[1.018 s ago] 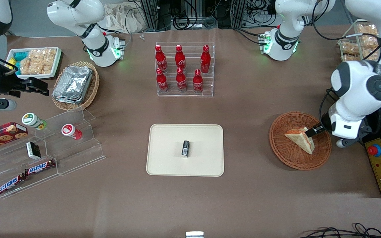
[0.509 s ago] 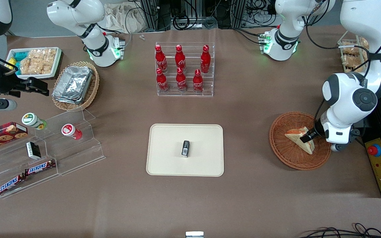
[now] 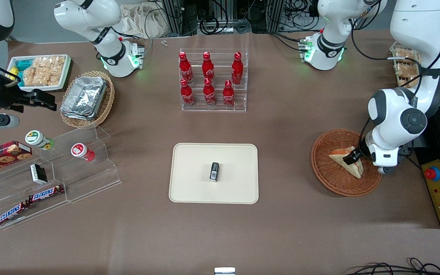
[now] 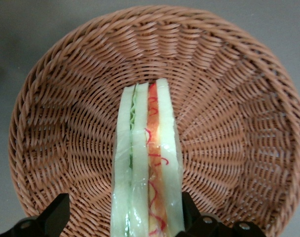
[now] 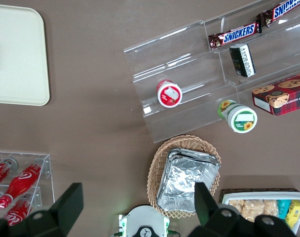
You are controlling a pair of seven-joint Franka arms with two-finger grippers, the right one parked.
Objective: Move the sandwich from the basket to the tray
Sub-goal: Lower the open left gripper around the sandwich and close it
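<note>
The sandwich (image 3: 343, 159), a wrapped wedge of white bread with green and red-orange layers, stands on edge in the reddish-brown wicker basket (image 3: 332, 182) toward the working arm's end of the table. My left gripper (image 3: 353, 157) is coming down above the basket, open, its fingers straddling the wide end of the sandwich (image 4: 147, 163). One finger (image 4: 188, 210) lines up with the bread's side from above; the other finger (image 4: 56, 212) stands apart from it with basket (image 4: 66, 128) weave showing between. The cream tray (image 3: 193, 160) lies at mid-table, nearer the parked arm than the basket.
A small black object (image 3: 214, 171) lies on the tray's middle. A clear rack of red bottles (image 3: 212, 80) stands farther from the front camera than the tray. A control box with a red button (image 3: 432, 173) sits beside the basket at the table's end.
The left arm's wrist has swung in and come down over the basket. Its gripper has moved a little above the sandwich toward the tray. The sandwich has not moved.
</note>
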